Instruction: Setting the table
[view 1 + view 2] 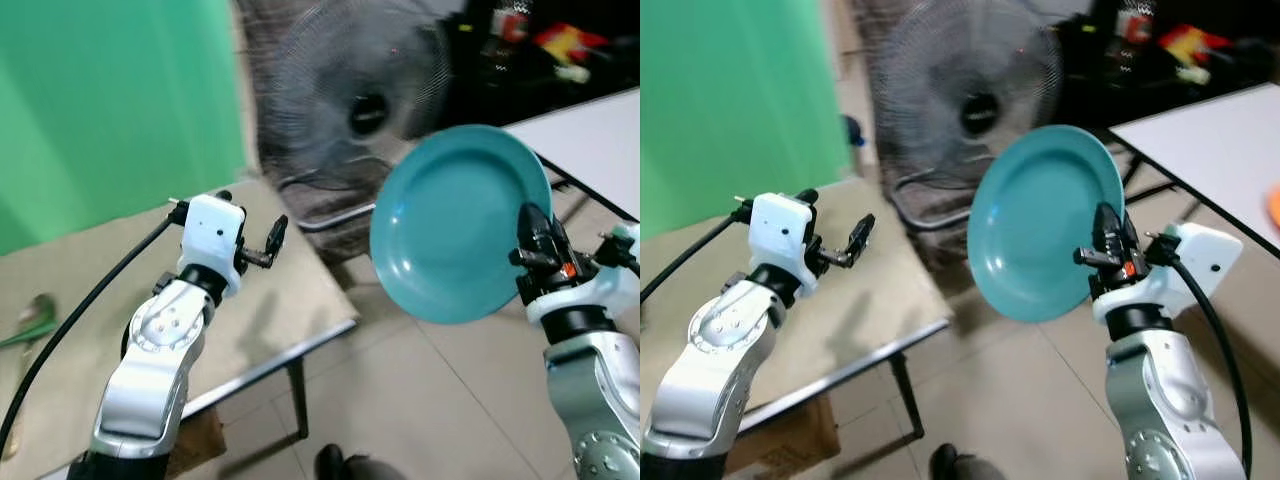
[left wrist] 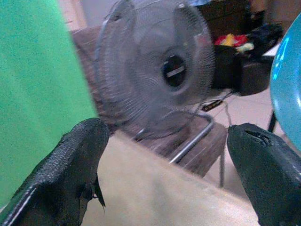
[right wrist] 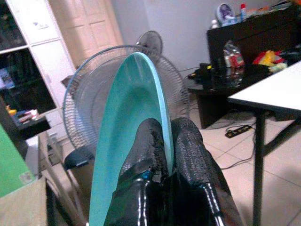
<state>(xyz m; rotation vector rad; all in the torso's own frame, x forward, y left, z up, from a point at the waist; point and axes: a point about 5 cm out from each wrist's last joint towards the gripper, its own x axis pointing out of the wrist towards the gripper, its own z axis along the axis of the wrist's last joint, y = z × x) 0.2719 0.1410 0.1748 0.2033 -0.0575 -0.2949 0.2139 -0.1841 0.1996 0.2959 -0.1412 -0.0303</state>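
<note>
- The right gripper [image 1: 1106,232] pinches the rim of a teal plate [image 1: 1040,215], one black finger on each face, as the right wrist view shows with the rim [image 3: 162,136] squeezed between the two pads.
- The plate is held up in the air, tilted nearly on edge, its hollow face turned toward the robot's head; nothing lies in it.
- It hangs above the tiled floor [image 1: 430,400], in the gap between the beige table [image 1: 290,300] on the robot's left and the white table [image 1: 1210,140] on its right, touching neither.
- The left gripper [image 1: 274,238] hovers above the far corner of the beige table with its fingers spread wide and nothing between them; the left wrist view shows both pads [image 2: 75,160] well apart.
- A large standing fan [image 1: 355,100] is behind the plate, near a green backdrop [image 1: 110,100].
- A green utensil [image 1: 30,325], blurred, lies on the beige table at the left edge of the left eye view.
- A dark cabinet [image 3: 249,33] with bottles and colourful packets on it stands beyond the white table.
- An orange object [image 1: 1272,208] sits at the edge of the white table; what it is cannot be told.
</note>
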